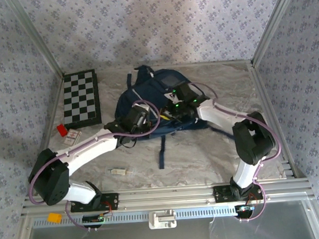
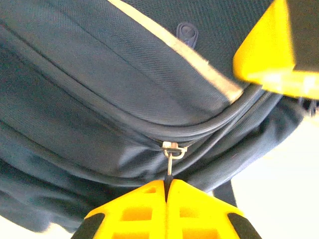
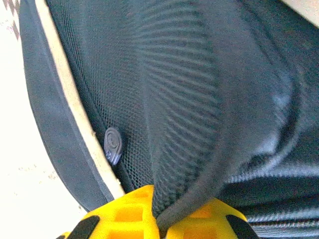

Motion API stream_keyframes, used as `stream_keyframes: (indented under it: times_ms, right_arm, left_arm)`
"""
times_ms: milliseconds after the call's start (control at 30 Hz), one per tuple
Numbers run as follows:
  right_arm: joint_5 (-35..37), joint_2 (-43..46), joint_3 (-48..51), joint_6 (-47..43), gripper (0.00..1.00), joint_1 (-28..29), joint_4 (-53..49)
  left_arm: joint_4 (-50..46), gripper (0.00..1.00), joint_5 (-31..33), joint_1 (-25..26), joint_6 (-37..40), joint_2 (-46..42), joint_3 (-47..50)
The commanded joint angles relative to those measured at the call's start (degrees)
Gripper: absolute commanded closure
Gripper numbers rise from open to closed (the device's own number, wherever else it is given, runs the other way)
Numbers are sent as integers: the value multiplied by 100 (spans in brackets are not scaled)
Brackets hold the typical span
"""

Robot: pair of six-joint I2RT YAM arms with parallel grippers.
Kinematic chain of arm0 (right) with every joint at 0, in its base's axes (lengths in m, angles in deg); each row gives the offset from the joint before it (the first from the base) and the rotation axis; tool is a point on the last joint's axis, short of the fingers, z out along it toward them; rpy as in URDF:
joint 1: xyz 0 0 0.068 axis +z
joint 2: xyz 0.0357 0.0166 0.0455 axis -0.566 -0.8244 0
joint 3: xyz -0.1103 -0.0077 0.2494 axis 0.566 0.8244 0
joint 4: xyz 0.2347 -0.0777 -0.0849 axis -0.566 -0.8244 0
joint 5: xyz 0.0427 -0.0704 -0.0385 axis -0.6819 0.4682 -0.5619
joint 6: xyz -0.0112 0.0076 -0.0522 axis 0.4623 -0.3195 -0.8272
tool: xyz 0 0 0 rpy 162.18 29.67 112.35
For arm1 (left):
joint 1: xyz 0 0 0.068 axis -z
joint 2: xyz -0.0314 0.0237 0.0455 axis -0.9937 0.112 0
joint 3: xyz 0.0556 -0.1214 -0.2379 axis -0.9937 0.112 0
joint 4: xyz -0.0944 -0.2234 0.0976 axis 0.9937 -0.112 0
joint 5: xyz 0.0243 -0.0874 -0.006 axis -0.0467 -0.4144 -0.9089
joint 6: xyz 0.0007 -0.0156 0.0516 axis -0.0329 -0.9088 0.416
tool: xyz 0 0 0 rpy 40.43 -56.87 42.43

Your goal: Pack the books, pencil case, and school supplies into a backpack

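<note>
backpack (image 1: pixel 147 90) lies mid-table, both grippers on it. left gripper (image 2: pixel 167 186) pressed together, pinching the zipper pull (image 2: pixel 170 158) at the backpack's seam. right gripper (image 3: pixel 159 221) clamped on a mesh fold (image 3: pixel 189 164) beside the white trim (image 3: pixel 75 94). pale stick (image 1: pixel 118 171) lies on the table (image 1: pixel 215 148) toward the near edge, well apart from the backpack. chequered board (image 1: pixel 81 99) far left; red block (image 1: pixel 61 130) and white card (image 1: pixel 72 137) near it

Pale blue floral wallpaper (image 1: pixel 153 22) lines the walls; the tabletop (image 1: pixel 205 160) looks like grey marbled sheeting.
</note>
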Motion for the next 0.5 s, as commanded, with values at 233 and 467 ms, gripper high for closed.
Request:
stream_keyframes:
  times_ms: [233,467]
  right_arm:
    - [367,-120,-1004,-1520,66,-802,-1250]
    - [584,838,677,-165,43,-451,208]
  left_arm:
    - [-900,100,127,-157,-5,436,-397]
    - [-346,100,-65,-64,-12,495,-761]
